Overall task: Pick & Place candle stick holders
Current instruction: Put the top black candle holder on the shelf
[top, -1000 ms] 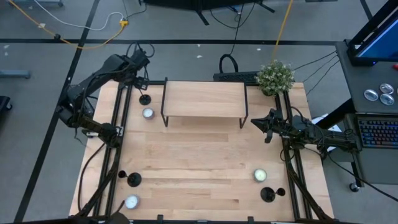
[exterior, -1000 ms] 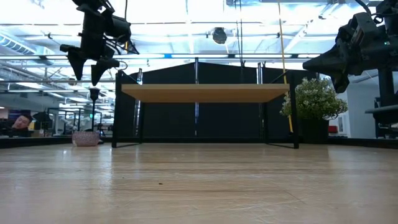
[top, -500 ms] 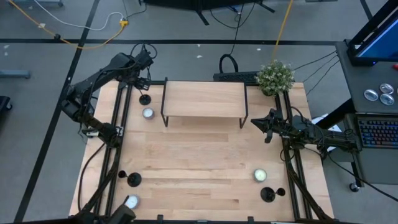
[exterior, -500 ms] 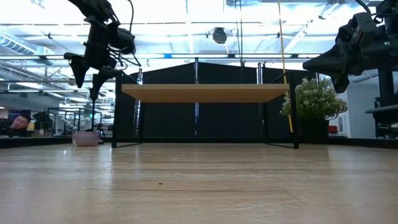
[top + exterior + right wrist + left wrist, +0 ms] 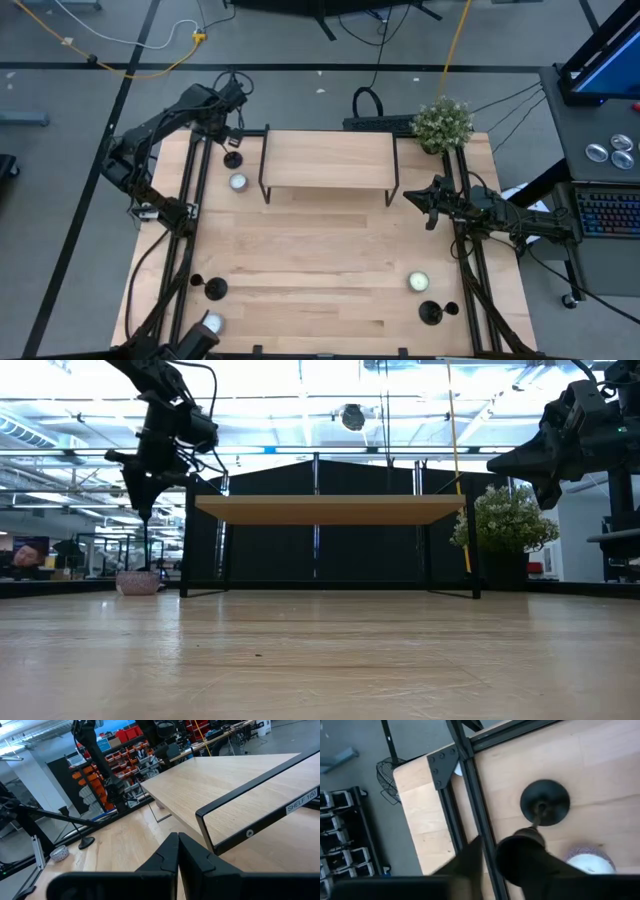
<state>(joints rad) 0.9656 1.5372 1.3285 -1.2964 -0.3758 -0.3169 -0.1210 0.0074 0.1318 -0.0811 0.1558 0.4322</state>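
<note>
Since the earlier frames the left gripper [image 5: 146, 510] has dropped lower over the far left corner of the surface [image 5: 330, 250], and its fingers [image 5: 520, 852], spread wide a moment ago, have drawn in around the thin stem of a candle stick holder [image 5: 544, 802]. From the left wrist view the stem top sits right at the fingertips while the round black base lies flat on the wood directly beneath them; whether the fingers actually pinch the stem cannot be told. A small white tealight [image 5: 587, 862] rests just beside the fingers, near that base.

Nothing else has shifted except a black arm at the front left edge, which has moved in by the tealight there. The right gripper [image 5: 432, 196] waits as before at the right end of the wooden shelf [image 5: 327, 158], its fingers [image 5: 175, 852] pressed together on nothing — the shelf's black frame runs just ahead of them.

Two more holders stand well away from both sets of fingers: the second holder [image 5: 215, 290] near the front left edge and the third holder [image 5: 431, 313] near the front right — each with a tealight close by, one [image 5: 211, 322] at the front left, one [image 5: 418, 282] at the front right. A potted plant [image 5: 443, 122] stands at the far right corner.
</note>
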